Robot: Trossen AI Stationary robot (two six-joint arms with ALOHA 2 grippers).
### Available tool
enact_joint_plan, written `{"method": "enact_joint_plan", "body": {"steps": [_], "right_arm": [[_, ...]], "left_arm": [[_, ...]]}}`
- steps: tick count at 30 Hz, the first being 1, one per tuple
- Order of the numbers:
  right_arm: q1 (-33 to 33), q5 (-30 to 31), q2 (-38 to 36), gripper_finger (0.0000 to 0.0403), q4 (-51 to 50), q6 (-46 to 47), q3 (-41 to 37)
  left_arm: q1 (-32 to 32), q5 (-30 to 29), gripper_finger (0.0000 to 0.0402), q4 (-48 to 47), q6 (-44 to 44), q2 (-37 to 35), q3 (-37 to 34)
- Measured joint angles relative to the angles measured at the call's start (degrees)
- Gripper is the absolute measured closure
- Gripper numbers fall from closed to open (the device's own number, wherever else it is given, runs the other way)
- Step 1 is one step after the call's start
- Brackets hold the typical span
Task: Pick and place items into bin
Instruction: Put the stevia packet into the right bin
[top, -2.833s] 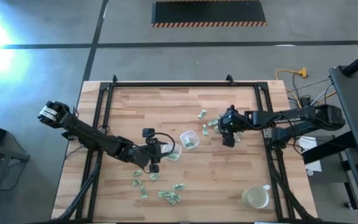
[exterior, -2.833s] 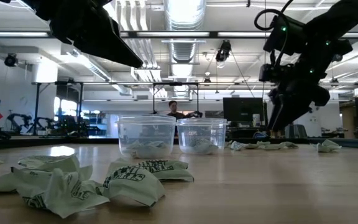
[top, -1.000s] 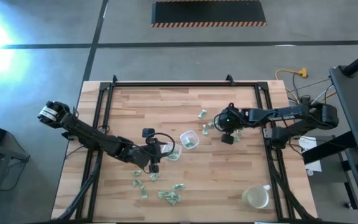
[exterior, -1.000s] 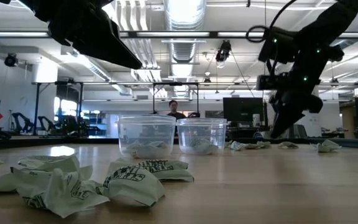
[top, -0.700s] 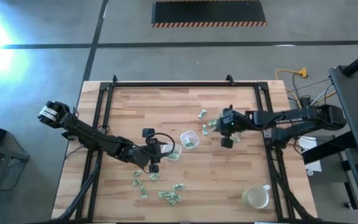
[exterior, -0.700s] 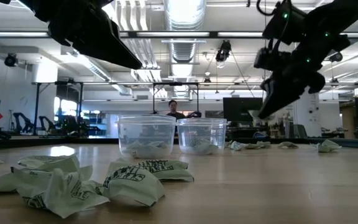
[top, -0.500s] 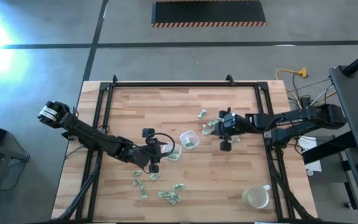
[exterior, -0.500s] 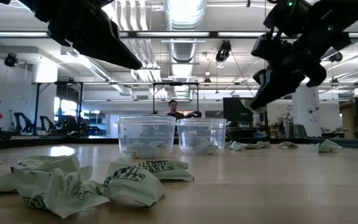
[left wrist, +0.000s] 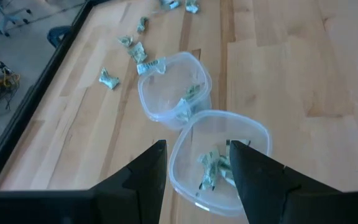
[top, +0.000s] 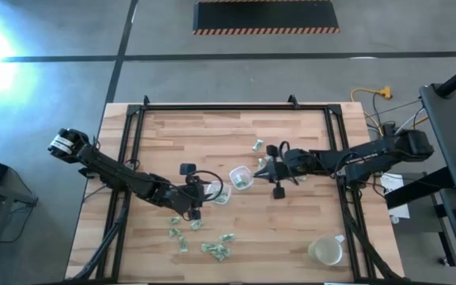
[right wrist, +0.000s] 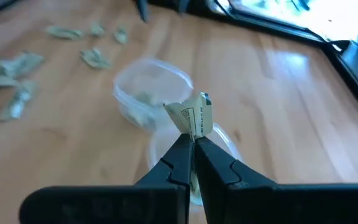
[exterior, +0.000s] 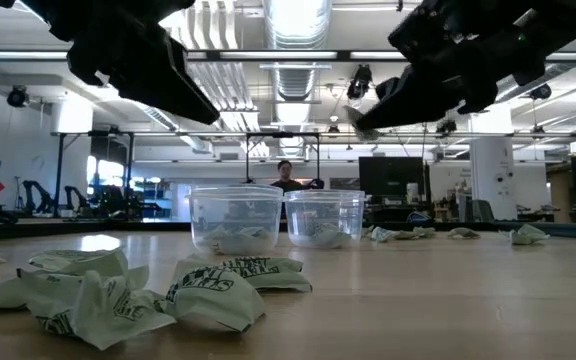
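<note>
In my right wrist view, my right gripper (right wrist: 193, 146) has its fingers pressed together on one crumpled wrapper (right wrist: 193, 116), held above the table, with two clear tubs (right wrist: 153, 88) just beyond it. The high view does not show this small piece; it shows only my right gripper (top: 271, 172) just right of the tubs. My left gripper (left wrist: 196, 163) has its fingers apart, hanging over the nearer tub (left wrist: 219, 160), which holds some wrappers. More wrappers (top: 214, 250) lie loose near the front edge of the wooden table (top: 236, 131), others on the right beyond the tubs. A pale mug (top: 326, 252) stands at the front right corner. The strip along the far edge of the table is bare wood. The low view shows a big hall behind, with a person (exterior: 286, 176) far away.
</note>
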Motion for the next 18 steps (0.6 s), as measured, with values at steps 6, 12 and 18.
{"method": "enact_joint_plan", "body": {"steps": [6,12,18], "right_arm": [[-0.1,-1.7,5.6,0.0394,2.3,-1.5,1.3],[-0.1,-1.6,9.1,0.0394,2.7,-1.8,3.6],[-1.0,-1.6,12.0,0.0394,2.8,-1.9,5.1]], "left_arm": [[-0.6,0.0,0.0242,-2.6,-1.7,-0.5,0.0],[-0.9,0.1,0.0242,-2.5,-1.6,-1.2,0.0],[-1.0,0.0,0.0242,-2.4,-1.7,-1.3,0.0]]}}
